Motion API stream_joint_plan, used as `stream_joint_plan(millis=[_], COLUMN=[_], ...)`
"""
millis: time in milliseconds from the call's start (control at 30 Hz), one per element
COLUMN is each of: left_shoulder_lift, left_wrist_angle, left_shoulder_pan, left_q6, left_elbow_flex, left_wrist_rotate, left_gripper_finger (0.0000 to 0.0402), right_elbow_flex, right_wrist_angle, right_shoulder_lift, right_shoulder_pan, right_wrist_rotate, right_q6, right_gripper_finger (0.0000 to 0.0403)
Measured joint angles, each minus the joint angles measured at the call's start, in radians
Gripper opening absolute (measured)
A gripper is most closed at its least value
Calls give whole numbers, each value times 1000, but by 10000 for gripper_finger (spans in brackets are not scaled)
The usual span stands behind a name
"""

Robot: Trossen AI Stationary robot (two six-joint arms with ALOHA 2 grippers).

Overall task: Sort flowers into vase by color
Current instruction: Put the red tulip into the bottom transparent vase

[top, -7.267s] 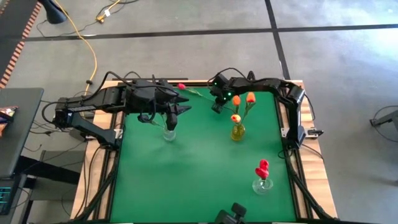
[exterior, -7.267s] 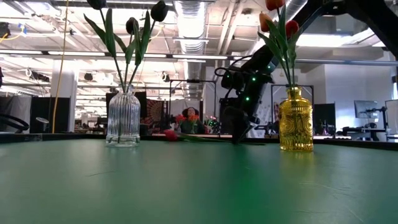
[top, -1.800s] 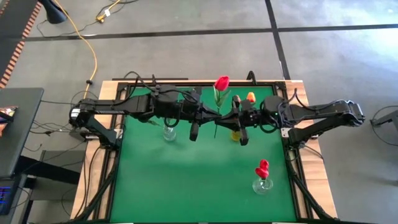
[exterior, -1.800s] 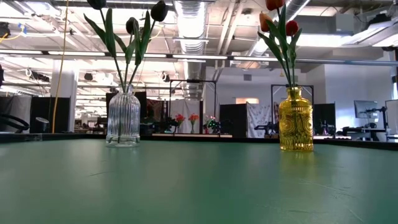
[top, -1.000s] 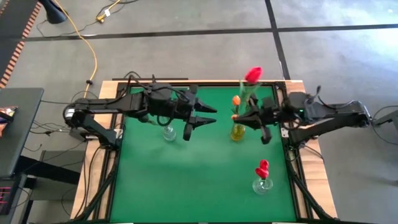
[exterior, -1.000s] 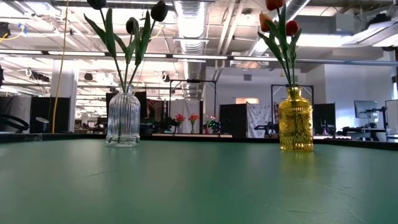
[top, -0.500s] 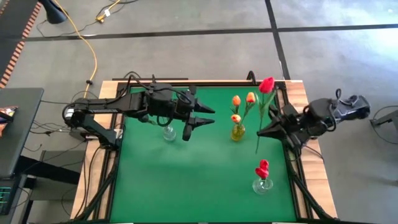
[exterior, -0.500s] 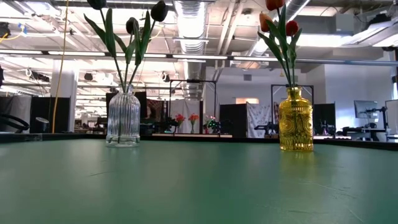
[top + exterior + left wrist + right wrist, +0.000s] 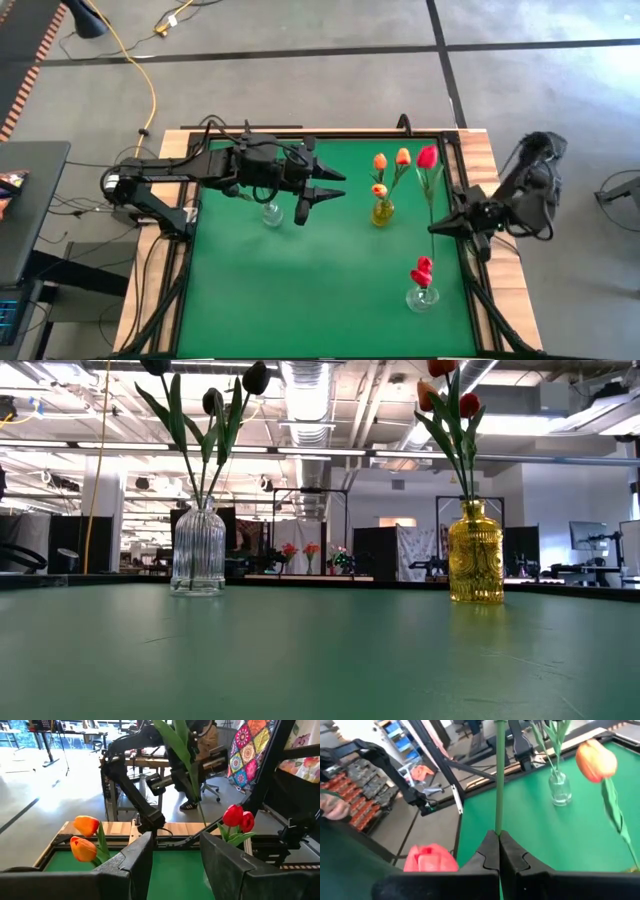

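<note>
My right gripper hangs at the table's right edge, shut on a red tulip, whose stem rises from the fingers in the right wrist view. A small clear vase near the front right holds red tulips. The yellow vase holds orange tulips. A ribbed clear vase holds black tulips. My left gripper hangs open above the table, just right of that vase, with nothing between its fingers. My right gripper pinches the red tulip's green stem between its two fingers, on the stem's lower half. The fingers come about level from the table's right side and lie across the stem. The tulip is lifted clear of the table, head toward the far edge.
The green mat has bare room at its middle and near left. The wooden table rim and a dark frame run along the right side by my right arm. Both grippers are out of the low view.
My right gripper has swung with the red tulip from beside the yellow vase toward the table's right and near edge, turning as it went. The tulip's head has stayed toward the far edge, and its stem now runs down toward the small clear vase.
</note>
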Motion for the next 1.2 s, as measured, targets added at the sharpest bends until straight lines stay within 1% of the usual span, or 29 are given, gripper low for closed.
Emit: stream_joint_plan(millis=[100, 167, 233, 300, 367, 467, 600, 800, 1067, 1200], left_shoulder_lift=[0, 0, 0, 0, 0, 0, 0, 0, 1, 1], left_wrist_angle=[-3, -4, -5, -5, -5, -5, -5, -6, -7, -9], left_shoulder_pan=[0, 0, 0, 0, 0, 0, 4, 4, 4, 4], left_q6=[-1, -1, -2, -2, 0, 10, 13, 12, -9, -26], left_elbow_flex=[0, 0, 0, 0, 0, 0, 0, 0, 0, 0], left_wrist_rotate=[0, -5, -17, -21, -23, -23, -23, -23, -7, 15], left_gripper_finger=[151, 151, 151, 151, 151, 151, 151, 151, 151, 151], right_elbow_flex=[0, 0, 0, 0, 0, 0, 0, 0, 0, 0], right_wrist_angle=[-42, -82, -129, -178, -212, -261, -318, -333, -362, -381], right_shoulder_lift=[23, 47, 78, 118, 161, 224, 302, 403, 502, 544], right_shoulder_pan=[128, 212, 290, 357, 410, 458, 474, 456, 445, 443], right_wrist_rotate=[149, 273, 381, 461, 508, 535, 544, 549, 543, 505], right_q6=[99, 175, 278, 399, 494, 600, 723, 785, 851, 889], right_gripper_finger=[16, 16, 16, 16, 16, 16, 16, 16, 16, 16])
